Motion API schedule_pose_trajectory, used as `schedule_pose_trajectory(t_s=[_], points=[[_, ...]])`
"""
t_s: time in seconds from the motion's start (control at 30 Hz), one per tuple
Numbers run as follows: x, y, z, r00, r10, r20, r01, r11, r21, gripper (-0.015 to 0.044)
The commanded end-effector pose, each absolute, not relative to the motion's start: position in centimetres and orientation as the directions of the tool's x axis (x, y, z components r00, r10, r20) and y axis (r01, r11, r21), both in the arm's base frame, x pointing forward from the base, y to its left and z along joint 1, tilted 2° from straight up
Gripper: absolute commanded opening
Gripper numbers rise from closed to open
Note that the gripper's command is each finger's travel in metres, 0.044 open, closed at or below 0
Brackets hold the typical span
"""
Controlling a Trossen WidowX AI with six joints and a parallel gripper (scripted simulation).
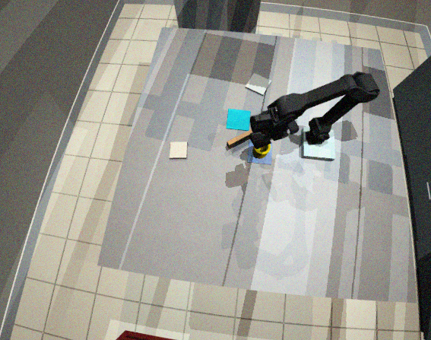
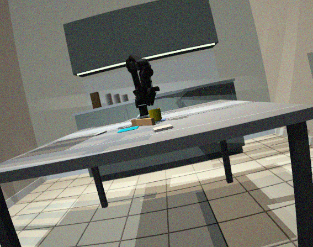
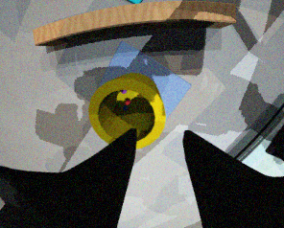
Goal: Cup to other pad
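surface (image 1: 179, 224): big grey top, everything sits on it, mostly bunched toward 1 o'clock in the top view

arm (image 1: 323, 90): black, folded over at the elbow out at 2 o'clock, then reaching back toward the middle and pointing down over the cup

base plate (image 1: 328, 152): pale square under the arm's foot, at 3 o'clock from the cup, near it but not touching

cyan pad (image 1: 238, 119): flat bright square at about 10 o'clock from the cup, nothing on it

blue pad (image 1: 267, 160): duller blue square, the cup stands on it

wooden block (image 1: 239, 139): long tan bar lying flat at 10 o'clock from the cup, between the blue pad and the cyan pad

other tiles: 1 beige tile (image 1: 178, 150) well off at 9 o'clock, 1 grey tile (image 1: 258, 84) up at 12 o'clock

gripper (image 3: 159, 133): right above the cup, fingers part way apart and pinching nothing; in the wrist view 1 fingertip overlaps the near rim, the other sits off to the 3 o'clock side

cup (image 1: 262, 150): yellow, upright, on the blue pad, just beside the block

marbles (image 3: 127, 100): small ones down inside the cup, I can make out a red 1 and a purple 1, can't say if there are more
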State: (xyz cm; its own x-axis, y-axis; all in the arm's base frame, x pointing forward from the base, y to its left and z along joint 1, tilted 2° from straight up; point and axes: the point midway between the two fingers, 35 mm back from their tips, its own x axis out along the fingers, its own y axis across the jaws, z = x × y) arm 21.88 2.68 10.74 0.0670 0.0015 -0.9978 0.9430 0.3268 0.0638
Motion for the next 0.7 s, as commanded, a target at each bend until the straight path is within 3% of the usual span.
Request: schedule_pose_trajectory(t_s=[0.0,0.67], points=[[21.9,2.6,10.5,0.064,-0.004,-0.998,0.946,0.319,0.06,0.0167],[22.3,2.7,7.2,0.064,-0.004,-0.998,0.946,0.319,0.06,0.0167]])
